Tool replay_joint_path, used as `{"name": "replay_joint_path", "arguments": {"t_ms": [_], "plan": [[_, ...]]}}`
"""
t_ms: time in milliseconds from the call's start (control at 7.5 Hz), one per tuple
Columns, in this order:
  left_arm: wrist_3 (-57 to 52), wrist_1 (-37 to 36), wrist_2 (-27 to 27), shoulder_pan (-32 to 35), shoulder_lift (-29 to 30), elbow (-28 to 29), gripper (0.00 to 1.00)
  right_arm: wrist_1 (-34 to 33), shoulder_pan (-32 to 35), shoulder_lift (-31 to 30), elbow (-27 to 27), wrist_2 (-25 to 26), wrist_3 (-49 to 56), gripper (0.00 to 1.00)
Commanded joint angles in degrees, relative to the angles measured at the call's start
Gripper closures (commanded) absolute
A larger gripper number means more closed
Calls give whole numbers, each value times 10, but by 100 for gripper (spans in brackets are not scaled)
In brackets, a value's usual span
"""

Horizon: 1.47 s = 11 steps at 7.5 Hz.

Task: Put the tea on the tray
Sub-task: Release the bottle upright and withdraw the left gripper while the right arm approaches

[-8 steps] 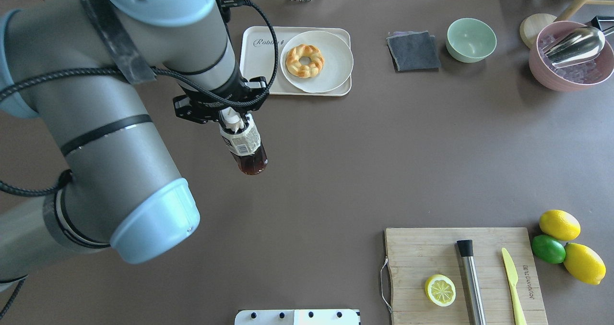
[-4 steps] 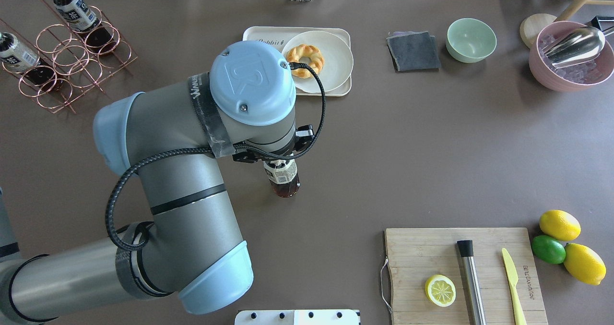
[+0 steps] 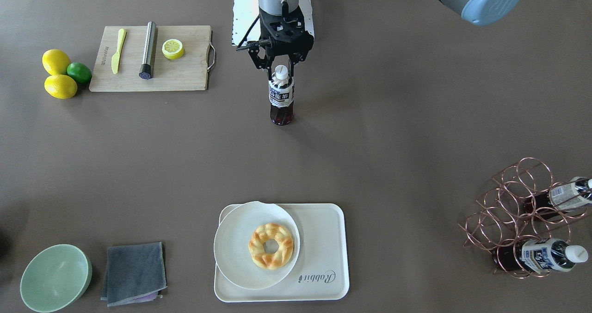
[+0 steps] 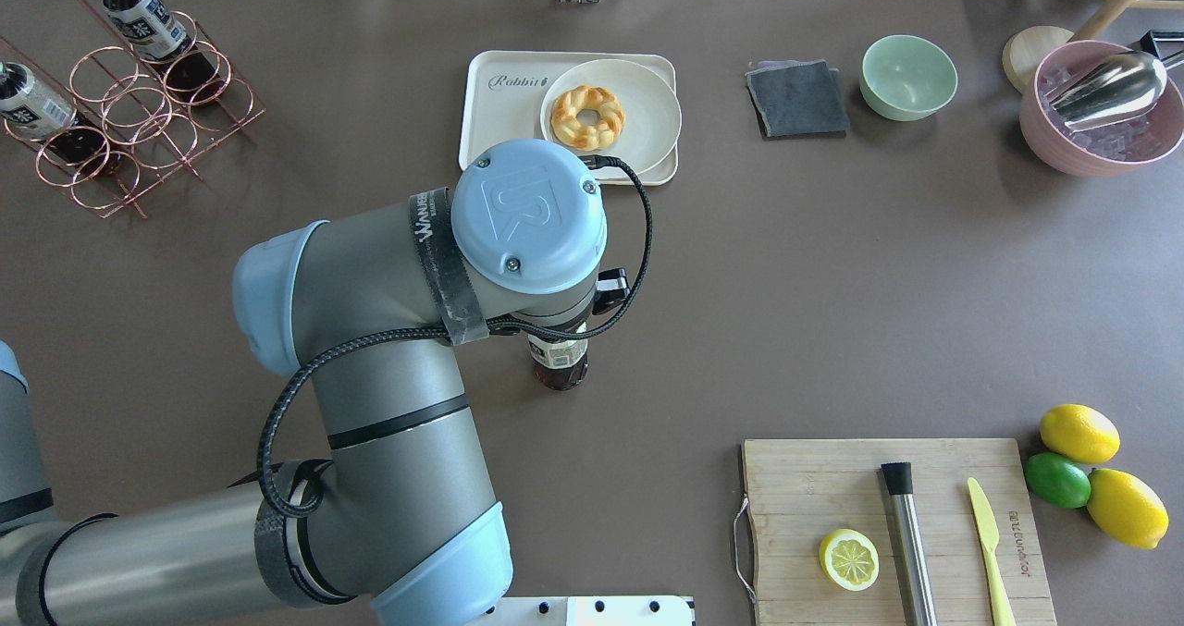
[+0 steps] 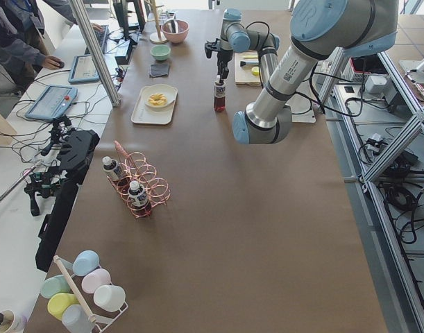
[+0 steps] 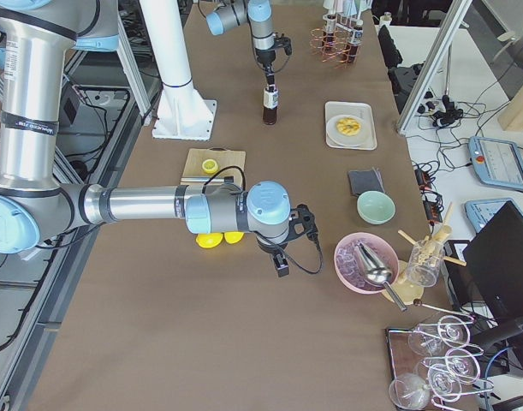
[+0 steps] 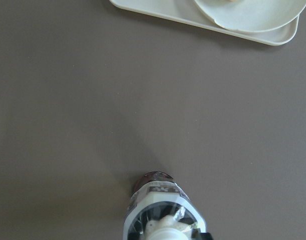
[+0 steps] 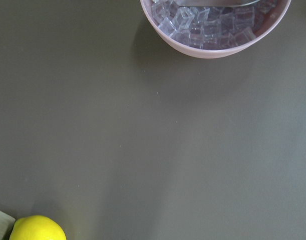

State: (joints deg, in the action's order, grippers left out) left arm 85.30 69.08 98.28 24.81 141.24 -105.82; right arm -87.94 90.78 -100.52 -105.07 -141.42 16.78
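The tea bottle [image 3: 281,98] stands upright at mid-table, dark liquid below a white-and-blue label. My left gripper [image 3: 280,72] is opening around its white cap from above; its base rests on the table. In the overhead view only the bottle's lower part [image 4: 560,367] shows under my wrist. The cream tray [image 3: 323,239] with "Rabbit" script lies well beyond it, at the table's far side [image 4: 499,117]. My right gripper [image 6: 281,264] shows only in the exterior right view, near the pink bowl; I cannot tell if it is open.
A white plate [image 3: 236,243] with a twisted donut [image 3: 271,246] covers half the tray. A copper wire rack [image 3: 518,202] holds two more bottles. A cutting board [image 3: 185,79], lemons [image 3: 60,86], a green bowl [image 3: 55,276] and a grey cloth [image 3: 134,271] lie around the edges.
My left arm has carried the bottle away from beside the tray, to the right and nearer the robot's side of the table. The bottle now stands upright.
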Motion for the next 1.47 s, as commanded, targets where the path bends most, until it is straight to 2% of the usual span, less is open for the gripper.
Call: {"name": "replay_joint_path", "arguments": {"t_ms": [0,267,400,533,667,800,933,1067,1200,1333], "plan": [[-4,-17,3,12,-4,-50,3,1,-37,68,-22,-2,-133,0],[-42,-53,5,40,-17,-100,3,1,-126,148,-65,1,-343,0],[-59,-54,5,41,-56,-132,3,1,-184,187,-94,7,-451,0],[-97,-54,10,55,-91,-167,3,1,-247,251,-109,38,-587,0],[-130,-53,46,80,-117,-186,3,0,-323,295,-128,94,-699,0],[-173,-51,63,107,-146,-204,3,-1,-410,337,-141,165,-807,0],[-215,-51,67,130,-174,-213,3,-9,-483,381,-151,215,-902,0],[-269,-50,94,160,-192,-214,3,-41,-531,416,-150,255,-941,1],[-315,-50,116,192,-205,-211,3,-104,-572,462,-150,301,-942,2],[-337,-50,116,201,-214,-210,3,-151,-609,500,-146,336,-943,2]]}}
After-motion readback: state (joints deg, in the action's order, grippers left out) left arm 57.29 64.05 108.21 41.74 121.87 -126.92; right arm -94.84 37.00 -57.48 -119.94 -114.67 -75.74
